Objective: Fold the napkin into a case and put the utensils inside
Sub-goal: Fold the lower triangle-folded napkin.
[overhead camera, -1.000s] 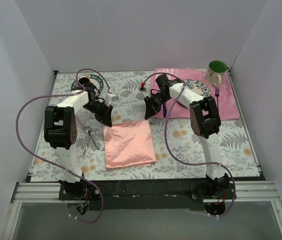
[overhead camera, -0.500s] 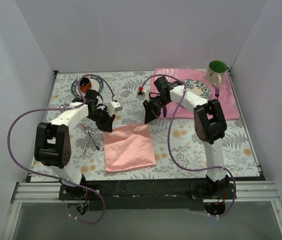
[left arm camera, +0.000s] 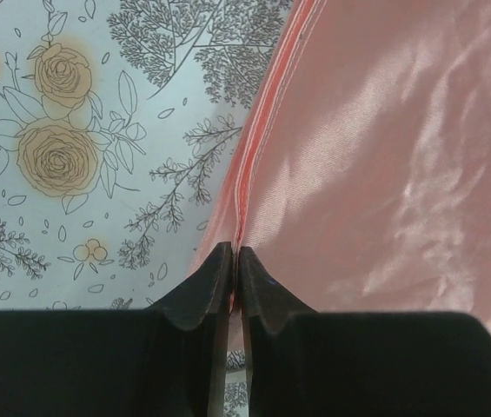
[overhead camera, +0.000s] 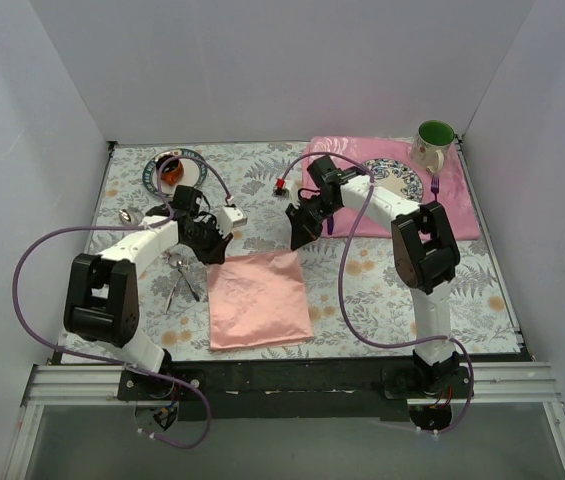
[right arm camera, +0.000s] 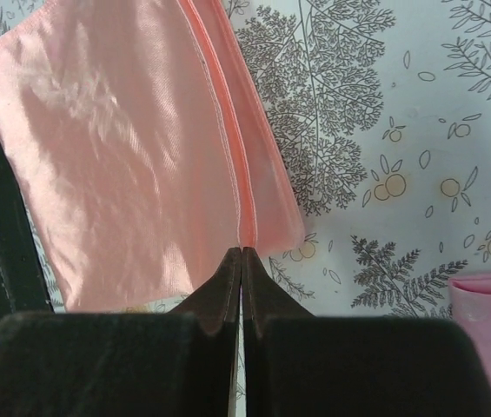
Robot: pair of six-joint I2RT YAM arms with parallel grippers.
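Left arm (overhead camera: 142, 240) shifted; two claws, left claw (left arm camera: 235, 254) and right claw (right arm camera: 242, 253), clamp one napkin (overhead camera: 259, 300).

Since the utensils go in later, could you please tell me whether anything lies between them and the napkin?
Nothing visible does. The utensils lie just left of the napkin, with only bare tablecloth between. The left gripper pinches its far-left corner, beyond that gap.
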